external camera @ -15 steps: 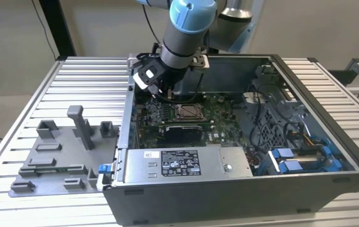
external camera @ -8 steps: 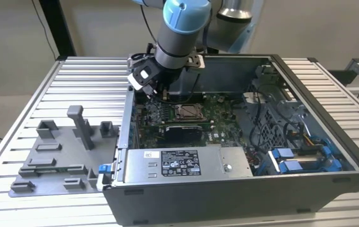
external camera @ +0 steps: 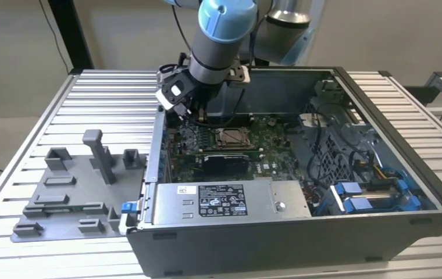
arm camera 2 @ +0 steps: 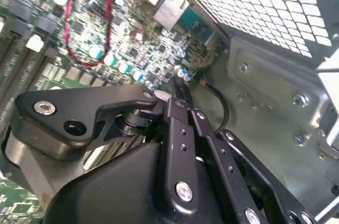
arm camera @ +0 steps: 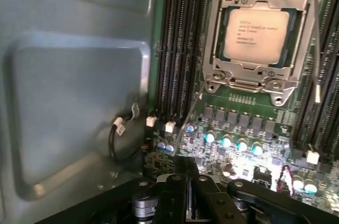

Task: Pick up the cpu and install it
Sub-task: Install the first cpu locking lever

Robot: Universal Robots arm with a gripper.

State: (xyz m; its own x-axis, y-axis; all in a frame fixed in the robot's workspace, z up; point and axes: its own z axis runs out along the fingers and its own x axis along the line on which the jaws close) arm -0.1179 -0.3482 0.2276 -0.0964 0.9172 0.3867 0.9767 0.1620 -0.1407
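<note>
The cpu [arm camera: 257, 33] is sitting in its socket [external camera: 231, 137] on the board, near the middle of the exterior view. The metal frame [arm camera: 244, 78] is lying down over its rim, so only the pale top is showing through.

The gripper [external camera: 196, 115] is hanging inside the case [external camera: 392, 174], just toward the exterior view's left of the socket and apart from the chip. In the first wrist view its 2 fingers [arm camera: 179, 184] are looking pressed together with nothing between them. The tips are pointing at the board beside a thin wire lever [arm camera: 188, 121], likely because a closed tip suits nudging a lever rather than gripping.

The grey fixture [external camera: 74, 186] is lying outside the case, at the exterior view's left.
</note>
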